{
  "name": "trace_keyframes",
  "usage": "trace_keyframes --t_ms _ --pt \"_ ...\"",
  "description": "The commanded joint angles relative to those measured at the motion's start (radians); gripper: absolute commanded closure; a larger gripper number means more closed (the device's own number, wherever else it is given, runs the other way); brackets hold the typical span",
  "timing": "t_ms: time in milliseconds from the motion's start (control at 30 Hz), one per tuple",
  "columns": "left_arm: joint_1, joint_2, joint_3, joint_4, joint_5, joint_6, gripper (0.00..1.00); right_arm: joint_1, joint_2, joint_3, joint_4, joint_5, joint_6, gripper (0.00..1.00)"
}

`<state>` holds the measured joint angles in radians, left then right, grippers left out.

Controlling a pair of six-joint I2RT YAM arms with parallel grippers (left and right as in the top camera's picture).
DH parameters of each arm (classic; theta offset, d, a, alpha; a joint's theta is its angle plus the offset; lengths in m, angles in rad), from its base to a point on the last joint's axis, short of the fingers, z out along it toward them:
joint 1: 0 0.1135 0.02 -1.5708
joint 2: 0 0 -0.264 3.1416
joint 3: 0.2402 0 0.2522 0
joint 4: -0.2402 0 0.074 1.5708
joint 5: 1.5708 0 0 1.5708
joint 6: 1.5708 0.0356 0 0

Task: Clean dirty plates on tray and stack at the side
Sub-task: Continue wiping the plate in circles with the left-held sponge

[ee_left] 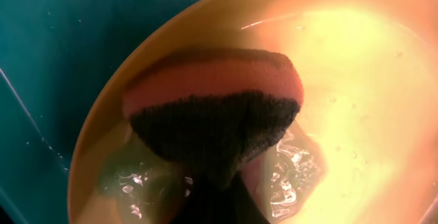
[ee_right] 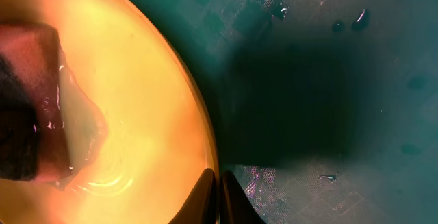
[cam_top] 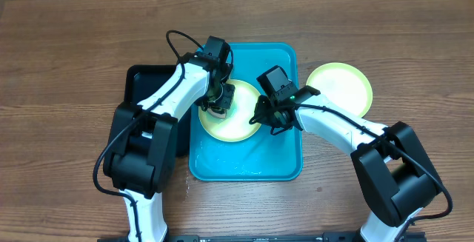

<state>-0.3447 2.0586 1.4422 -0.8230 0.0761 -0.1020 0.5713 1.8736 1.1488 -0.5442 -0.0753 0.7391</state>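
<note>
A pale yellow-green plate [cam_top: 241, 127] lies on the turquoise tray [cam_top: 244, 172], wet with a film of water. My left gripper [cam_top: 217, 107] is shut on a pink sponge with a dark scouring side [ee_left: 212, 107], which presses on the plate's inner surface [ee_left: 369, 101] near its left rim. My right gripper [cam_top: 261, 118] is shut on the plate's right rim, its two dark fingertips [ee_right: 209, 196] pinching the edge [ee_right: 205, 135] from both sides. In the right wrist view the sponge [ee_right: 27, 94] shows at the far left. A second yellow-green plate [cam_top: 341, 86] rests on the table to the right of the tray.
A black tray [cam_top: 144, 86] sits against the turquoise tray's left side, partly under my left arm. Water drops lie on the tray floor [ee_right: 356, 25]. Bare wooden table [cam_top: 74, 49] surrounds everything.
</note>
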Motion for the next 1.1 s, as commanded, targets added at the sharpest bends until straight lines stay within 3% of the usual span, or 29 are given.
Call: trace_keyframes --t_ms 0,267,433,800,1000,1067 --pt "0.008 0.075 -0.006 -0.023 0.072 0.014 0.96 0.008 0.003 -0.010 0.002 -0.006 -0.006 0.96" --pt "0.040 0.029 0.067 -0.107 0.339 0.077 0.96 0.008 0.003 -0.010 0.001 -0.006 -0.006 0.96" --pt "0.084 -0.017 0.212 -0.203 0.395 0.077 0.96 0.008 0.003 -0.010 0.001 -0.006 -0.006 0.96" --pt "0.068 -0.056 0.196 -0.241 0.129 0.045 0.96 0.008 0.003 -0.010 0.006 -0.006 -0.007 0.96" --pt "0.059 -0.056 0.030 -0.104 0.057 0.000 0.96 0.008 0.003 -0.010 0.008 -0.006 -0.006 0.96" --pt "0.059 -0.056 -0.023 -0.062 -0.004 -0.064 0.96 0.008 0.003 -0.010 0.008 -0.006 -0.006 0.96"
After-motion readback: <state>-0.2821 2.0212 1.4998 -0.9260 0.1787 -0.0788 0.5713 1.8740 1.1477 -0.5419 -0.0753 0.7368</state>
